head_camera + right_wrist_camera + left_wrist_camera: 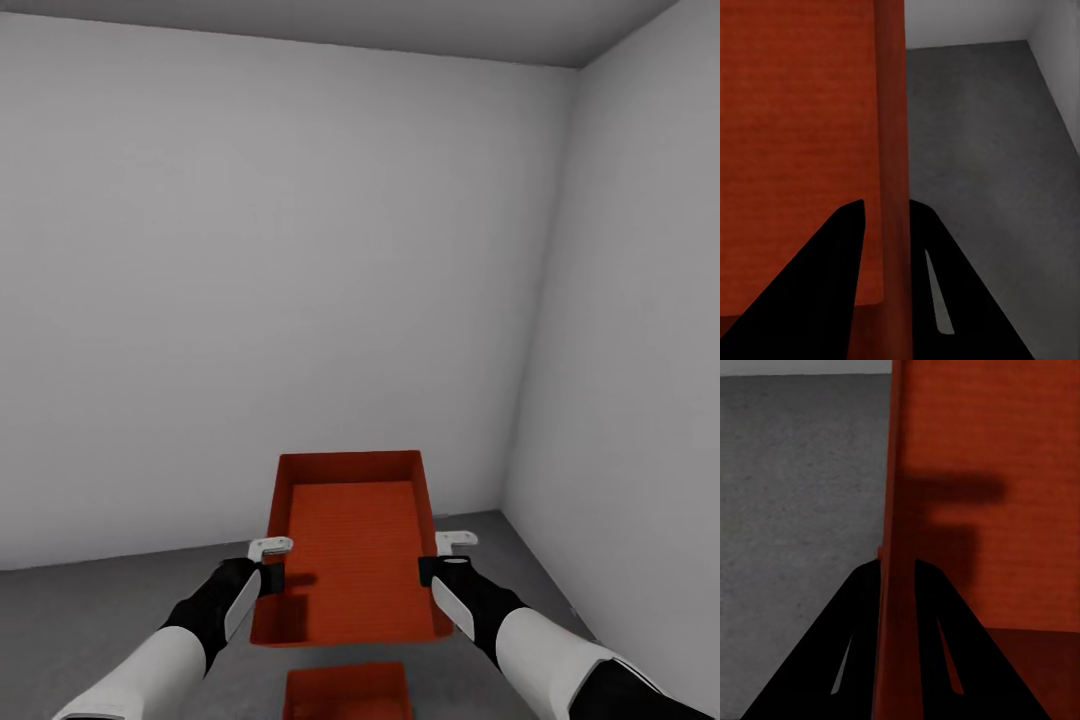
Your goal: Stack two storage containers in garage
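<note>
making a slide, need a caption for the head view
Both pincers hold an orange-red storage bin by its side walls above a second bin on the grey garage floor.

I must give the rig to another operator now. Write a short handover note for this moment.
Left gripper: shut on the left wall of the held container.
Right gripper: shut on its right wall.
Held container: lifted in the garage, above the grey floor.
Second container: lower, at the head view's bottom edge, apparently on the floor.
Done: both bins are in the garage.
Left: lower the held one onto the second, release.
</note>
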